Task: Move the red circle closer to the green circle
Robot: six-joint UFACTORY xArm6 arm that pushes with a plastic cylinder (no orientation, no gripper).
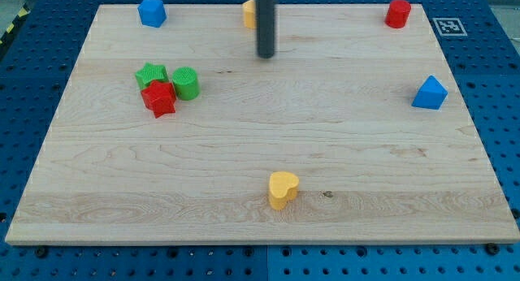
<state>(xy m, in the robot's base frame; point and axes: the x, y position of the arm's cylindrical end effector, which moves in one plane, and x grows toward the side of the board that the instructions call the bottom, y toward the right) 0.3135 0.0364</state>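
Wooden board (260, 151), pale with visible grain, lies on a blue perforated table (496, 86). No claw exists on this arm; my tip (266, 56) is a plain dark rod end resting on bare wood, holding and touching nothing. The red circle (398, 13) sits far to the tip's right, near the board's top right corner. The green circle (186, 83) lies to the tip's lower left, touching a red star (159, 98) and a green star (151, 74). A yellow block (249, 13) is partly hidden behind the rod. A blue block (152, 11) is upper left of the tip, another blue block (429, 93) far right, a yellow heart (283, 189) well below.
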